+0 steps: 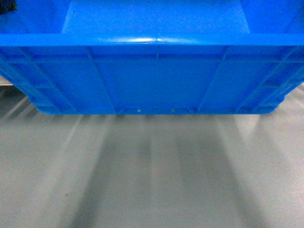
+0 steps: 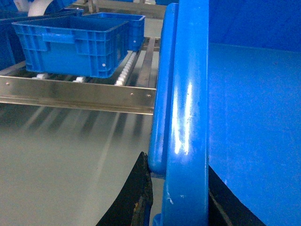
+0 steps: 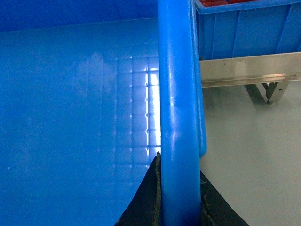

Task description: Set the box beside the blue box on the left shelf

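The big blue box hangs above the grey floor, each gripper pinching a side rim: left gripper, right gripper. Far left, the steel shelf carries two blue crates, one near, one behind.

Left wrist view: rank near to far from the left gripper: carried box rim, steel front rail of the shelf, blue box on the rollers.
1. Box rim: clamped between the left gripper's fingers, right of centre.
2. Front rail of the left shelf: beyond, to the left.
3. Blue box on the rollers: farthest, upper left, behind the rail.
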